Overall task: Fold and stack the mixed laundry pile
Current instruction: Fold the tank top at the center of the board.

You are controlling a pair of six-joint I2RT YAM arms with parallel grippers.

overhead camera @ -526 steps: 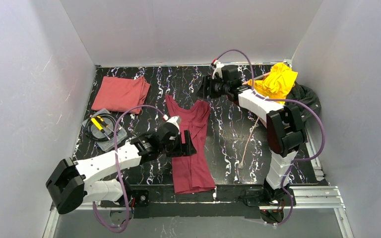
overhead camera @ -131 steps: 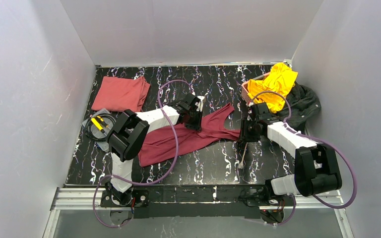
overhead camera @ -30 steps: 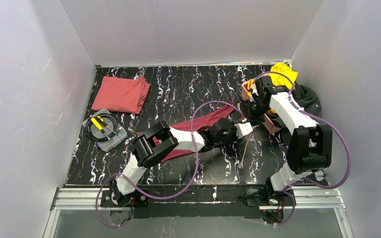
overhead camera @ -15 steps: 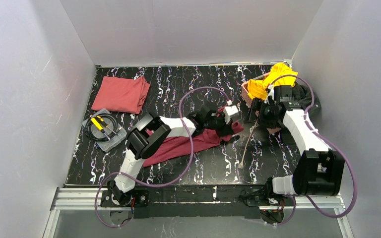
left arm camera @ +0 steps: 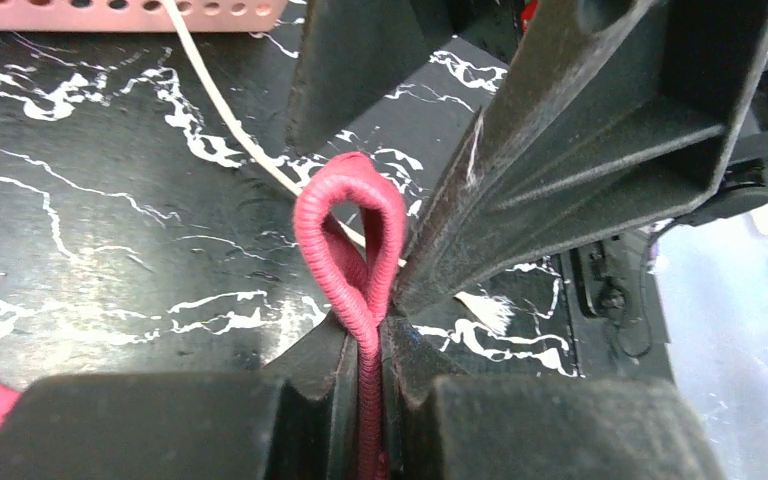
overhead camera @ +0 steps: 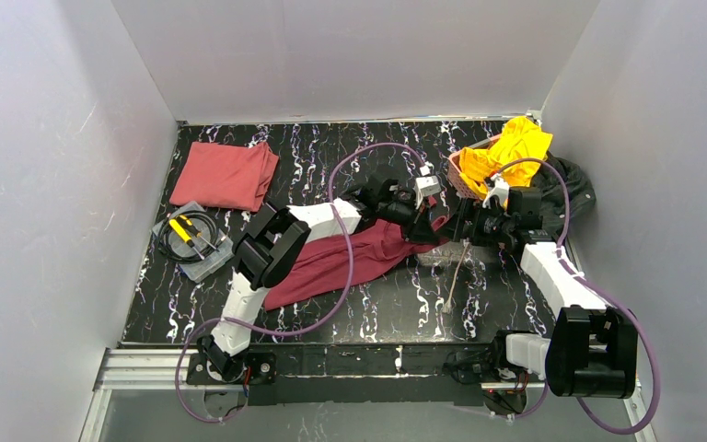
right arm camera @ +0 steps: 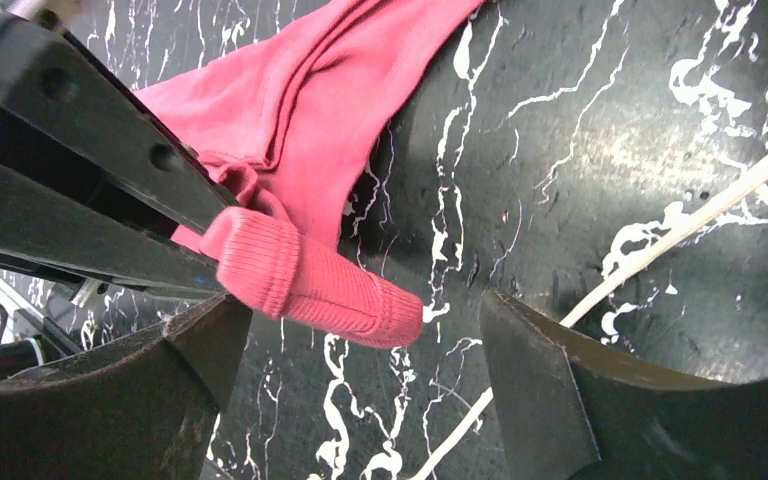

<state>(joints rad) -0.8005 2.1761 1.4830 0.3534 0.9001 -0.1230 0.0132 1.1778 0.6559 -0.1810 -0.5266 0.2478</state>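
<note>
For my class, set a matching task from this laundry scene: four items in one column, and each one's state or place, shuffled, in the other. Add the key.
Column 1
1. left gripper
2. right gripper
3. salmon-red garment
4. yellow garment

Column 2
A. lies folded at the far left
B. open, one finger on either side of a cloth loop
C. heaped over the pink basket
D. shut on the maroon garment

Pairs: 1-D, 2-B, 3-A, 4-C
</note>
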